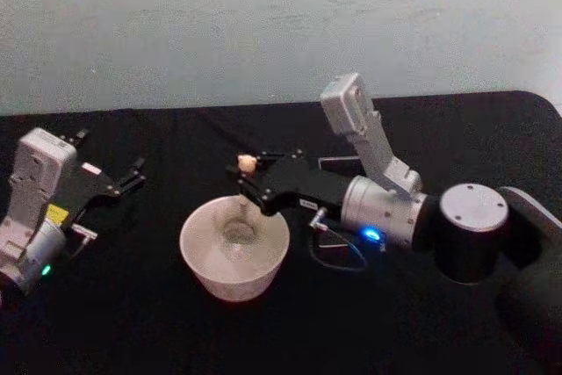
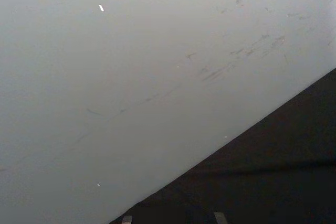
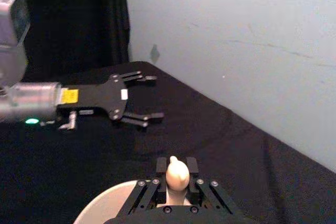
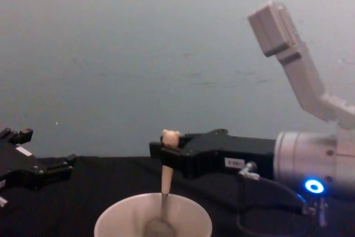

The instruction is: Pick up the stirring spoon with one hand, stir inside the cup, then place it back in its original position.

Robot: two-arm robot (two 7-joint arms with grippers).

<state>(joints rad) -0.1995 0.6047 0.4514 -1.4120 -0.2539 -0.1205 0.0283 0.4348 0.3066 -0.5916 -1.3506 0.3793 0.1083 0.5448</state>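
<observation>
The wide cream-white cup (image 1: 200, 263) stands on the black table in front of me. The stirring spoon (image 4: 166, 178) hangs upright in it, its metal bowl low inside the cup (image 4: 111, 219) and its bear-head top above the rim. My right gripper (image 1: 247, 175) reaches in from the right and is shut on the spoon's cream handle just below the bear head (image 3: 177, 173). The cup's rim (image 3: 103, 203) lies under the fingers. My left gripper (image 1: 126, 182) rests open at the table's left, apart from the cup. The dark grey holder (image 1: 334, 159) is mostly hidden behind the right arm.
A pale wall runs along the table's far edge (image 1: 176, 110). A thin cable (image 1: 338, 256) loops from the right wrist beside the cup. In the right wrist view the left gripper (image 3: 140, 97) shows open, well beyond the cup.
</observation>
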